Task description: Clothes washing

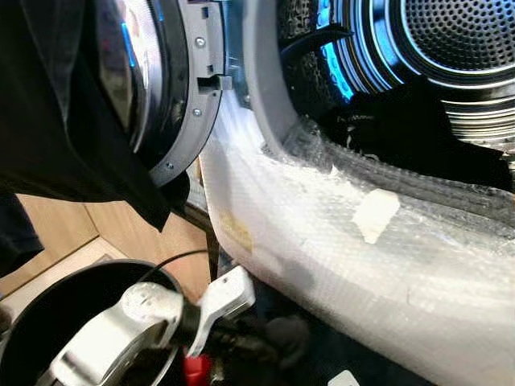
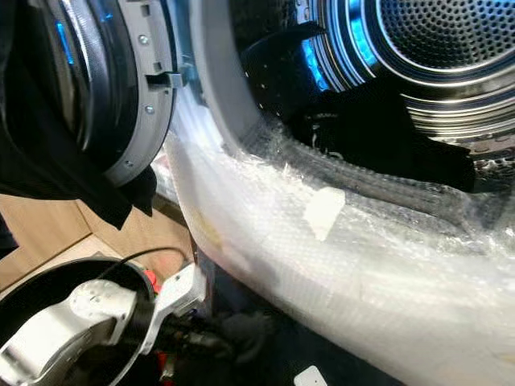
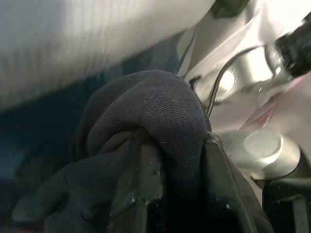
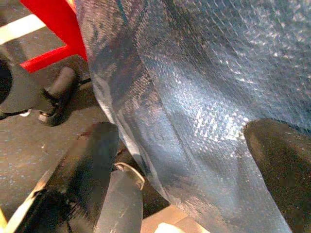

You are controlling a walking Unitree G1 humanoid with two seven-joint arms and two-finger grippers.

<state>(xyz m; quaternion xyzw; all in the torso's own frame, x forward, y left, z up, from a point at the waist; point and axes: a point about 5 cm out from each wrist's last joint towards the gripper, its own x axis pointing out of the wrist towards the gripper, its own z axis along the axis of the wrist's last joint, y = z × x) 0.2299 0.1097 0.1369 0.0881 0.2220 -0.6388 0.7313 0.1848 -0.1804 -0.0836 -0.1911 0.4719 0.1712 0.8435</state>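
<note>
My left gripper [image 3: 175,150] is shut on a bunched dark navy garment [image 3: 146,111], with the cloth bulging up between its two black fingers. In the eye views the silver left arm [image 1: 145,322] reaches down low in front of the washing machine, and its hand ends in a dark bundle [image 2: 241,330] near the floor. The machine's drum [image 1: 459,40] stands open with dark clothes [image 1: 402,137] lying at its mouth. My right gripper [image 4: 187,160] is open, its fingers [image 4: 92,160] wide apart close against bubble wrap.
Bubble wrap [image 1: 338,249] with a white tape patch [image 1: 374,213] covers the machine's front. The round door [image 1: 185,88] hangs open at the left with a black garment [image 1: 56,104] in front of it. A black round bin [image 1: 48,314] sits under the left arm. A red frame [image 4: 53,19] stands on the floor.
</note>
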